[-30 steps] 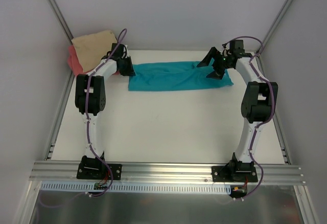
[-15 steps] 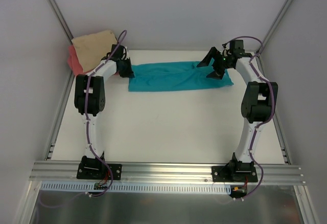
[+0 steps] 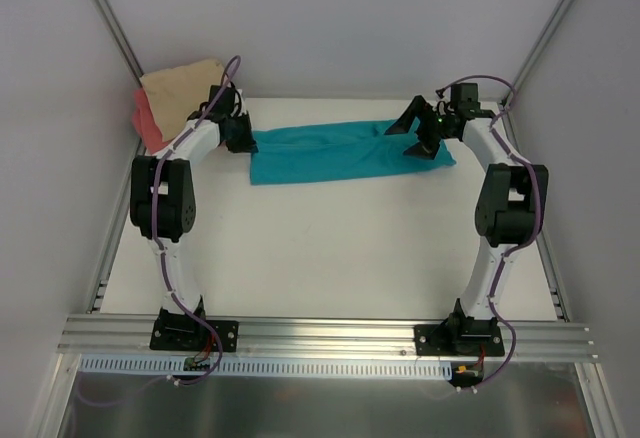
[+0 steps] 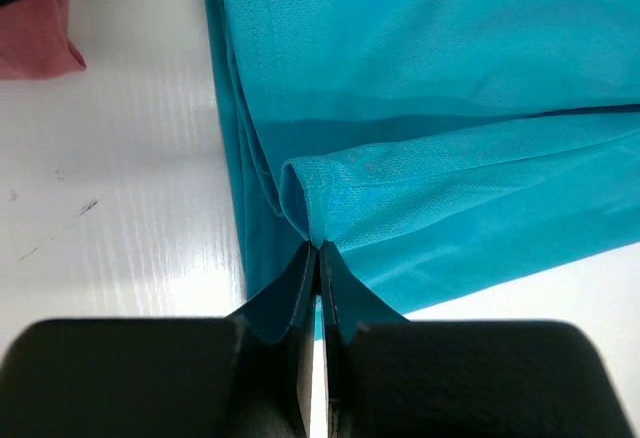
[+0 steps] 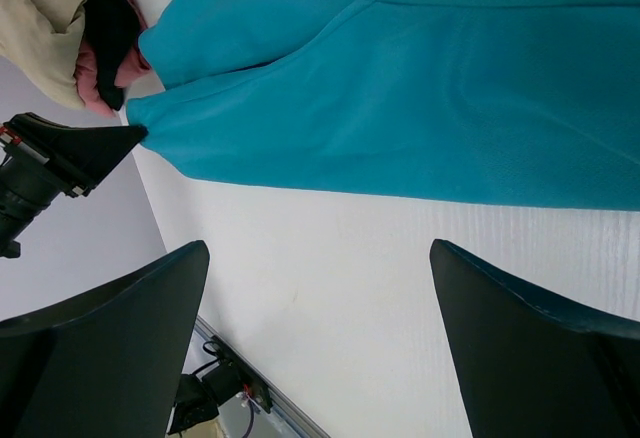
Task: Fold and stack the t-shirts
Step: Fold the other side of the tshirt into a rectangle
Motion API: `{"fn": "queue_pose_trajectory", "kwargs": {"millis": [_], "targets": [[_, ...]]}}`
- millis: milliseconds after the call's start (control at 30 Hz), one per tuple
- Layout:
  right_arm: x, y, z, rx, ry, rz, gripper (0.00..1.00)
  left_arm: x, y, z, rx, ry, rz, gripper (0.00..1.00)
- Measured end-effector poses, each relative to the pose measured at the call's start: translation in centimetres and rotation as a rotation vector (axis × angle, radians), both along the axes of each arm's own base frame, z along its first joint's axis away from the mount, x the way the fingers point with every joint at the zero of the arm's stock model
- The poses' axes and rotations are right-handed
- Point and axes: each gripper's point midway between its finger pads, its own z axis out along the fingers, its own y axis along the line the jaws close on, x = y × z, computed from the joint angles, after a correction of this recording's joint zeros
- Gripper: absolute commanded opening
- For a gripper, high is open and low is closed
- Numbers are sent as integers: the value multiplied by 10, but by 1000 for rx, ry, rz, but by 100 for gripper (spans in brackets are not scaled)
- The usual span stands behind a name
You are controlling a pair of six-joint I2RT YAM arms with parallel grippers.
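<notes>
An aluminium rail (image 3: 330, 333) borders the near edge of the white desk (image 3: 320, 248). Farther back the teal t-shirt (image 3: 330, 150) lies in a long strip, the left gripper (image 4: 318, 250) fingers clenched on its left hem, the right gripper (image 3: 412, 136) fingers released over its right end. The tan t-shirt (image 3: 180, 93) tops the coral t-shirt (image 3: 148, 123) in the far-left corner by pale walls (image 3: 330, 18).

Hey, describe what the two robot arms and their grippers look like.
The left arm and right arm have white links, bulky black joints and a purple cable alongside. The left gripper and right gripper have black wedge-shaped fingers.
</notes>
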Motion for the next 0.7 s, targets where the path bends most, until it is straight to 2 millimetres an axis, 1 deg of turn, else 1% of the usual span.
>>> {"fn": "queue_pose_trajectory", "kwargs": {"millis": [133,200,267,333,500,600,633,700], "targets": [[-6,1,0,9,1,1,99,0,0,13,1,-25,2,0],[-9,1,1,13,0,2,99,-1,1,17,4,-29,5,0],[-11,2,3,17,-5,4,99,-3,2,16,9,-26,7,0],[-12,2,5,19,-12,6,100,-8,3,10,13,-10,9,0],[-17,2,10,19,-22,6,99,-30,6,-19,23,70,12,0],[-20,2,12,19,-22,6,99,-39,6,-28,25,100,14,0],[-20,2,13,18,-24,6,99,-40,6,-30,25,103,15,5],[-21,2,15,18,-31,7,100,-40,7,-31,26,105,14,53]]}}
